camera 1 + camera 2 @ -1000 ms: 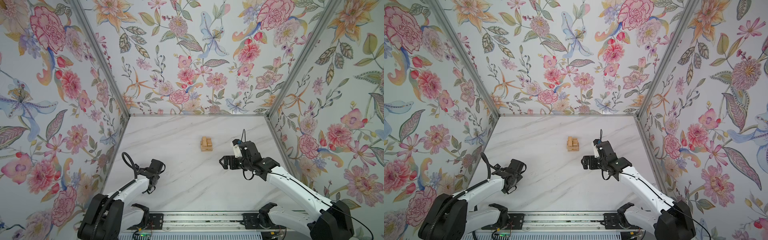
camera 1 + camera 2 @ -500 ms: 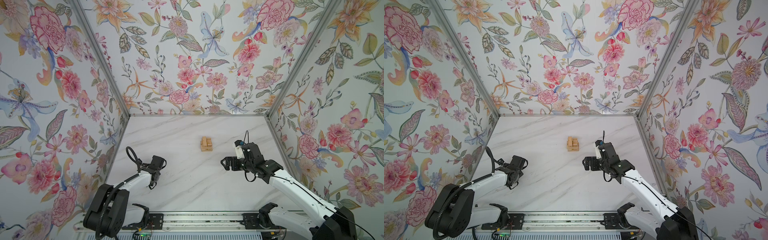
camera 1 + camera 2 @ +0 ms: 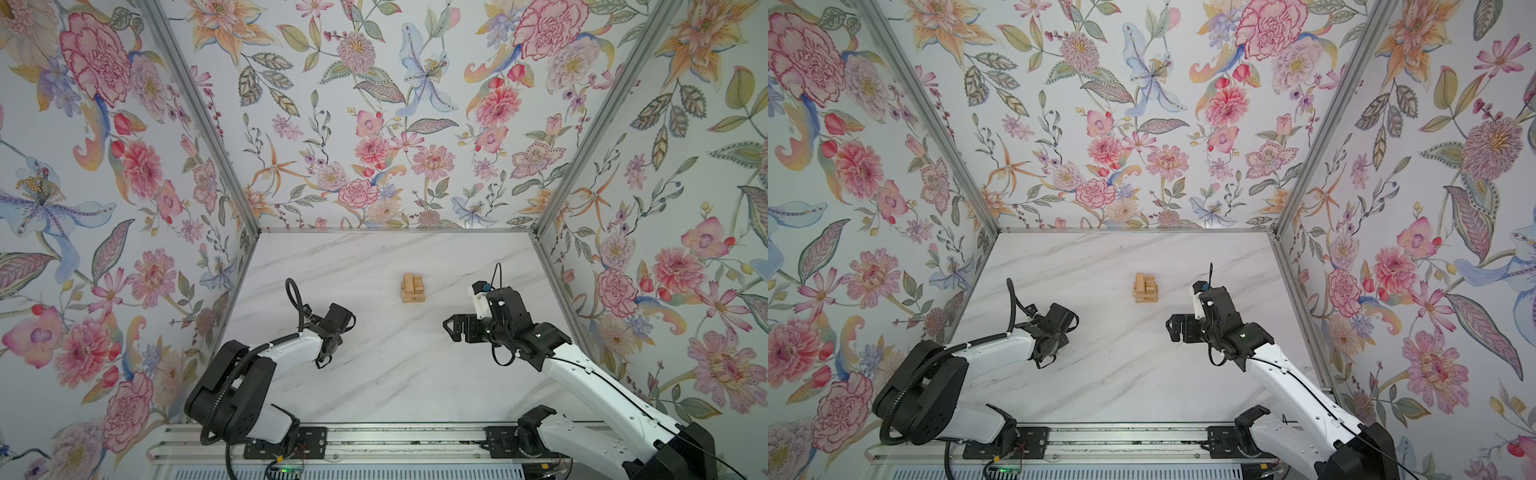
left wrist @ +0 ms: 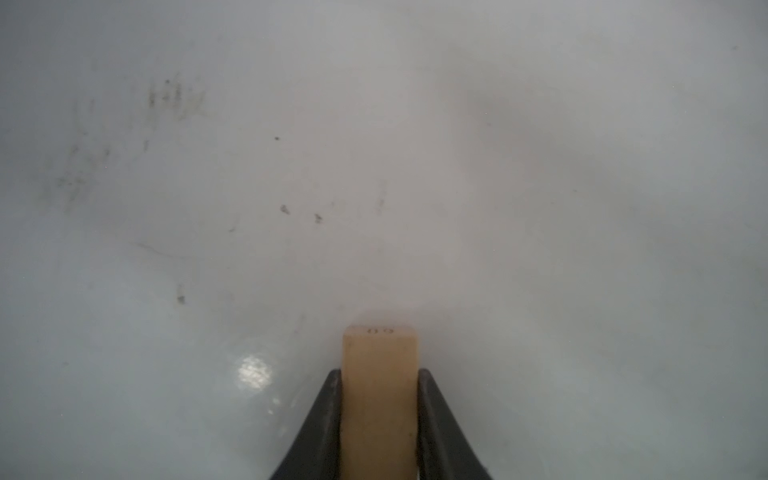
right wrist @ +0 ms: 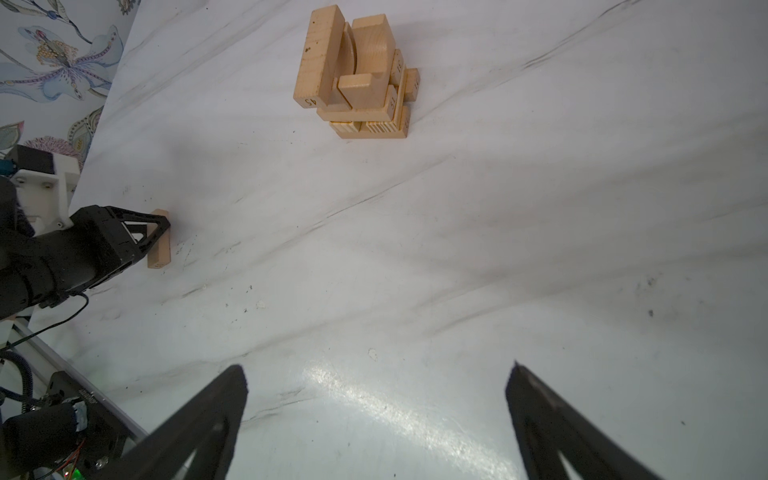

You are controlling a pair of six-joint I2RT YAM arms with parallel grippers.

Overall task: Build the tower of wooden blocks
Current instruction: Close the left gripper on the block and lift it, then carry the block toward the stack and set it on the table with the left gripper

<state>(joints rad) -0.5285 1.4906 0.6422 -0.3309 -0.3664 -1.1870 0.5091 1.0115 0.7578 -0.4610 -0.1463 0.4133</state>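
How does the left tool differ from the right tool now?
The left tool is shut; the right tool is wide open. The left tool holds one wood block; the right tool holds nothing. Both are black and stand apart from the tower.

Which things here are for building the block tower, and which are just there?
For the job:
- the tower
- the wood block, pinched in the left gripper
- the right gripper, open and empty

Just there:
- the marble table
- the flowered walls
- the metal rail in front
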